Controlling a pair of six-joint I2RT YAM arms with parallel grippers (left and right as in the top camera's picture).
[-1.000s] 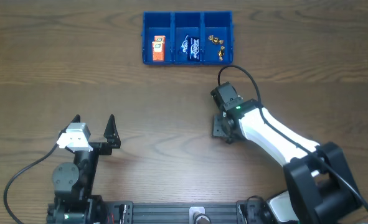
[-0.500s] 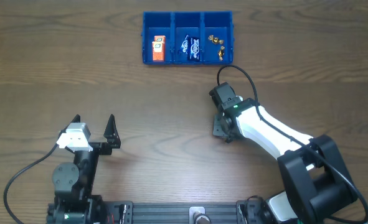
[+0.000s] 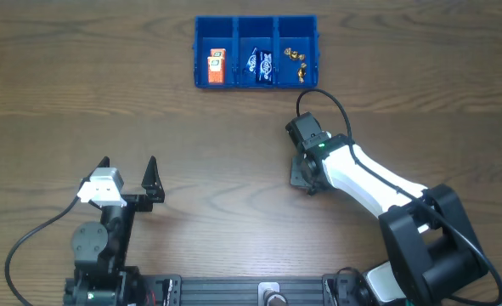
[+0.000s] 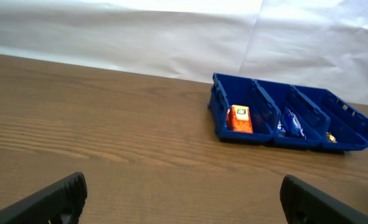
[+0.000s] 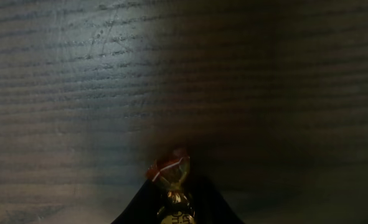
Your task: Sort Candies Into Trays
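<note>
As the top view looks down on the wood-grain table (image 3: 191, 119), the blue tray (image 3: 256, 19) sits upper centre. The left gripper (image 3: 129, 168) is at lower left, fingers wide apart, and the right gripper (image 3: 306, 174) points down right of centre. Left wrist view: a white sheet (image 4: 140, 31) hangs behind the table. Right wrist view, dim: the fingers seem clamped on a gold candy (image 5: 170, 171) over shadowed wood.

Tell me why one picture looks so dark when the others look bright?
Right wrist view: the right gripper sits low over the brown wooden table, so its shadow probably darkens the wood around the gold-wrapped candy; top view and left wrist view: even light, the blue three-compartment plastic tray clearly lit.
</note>
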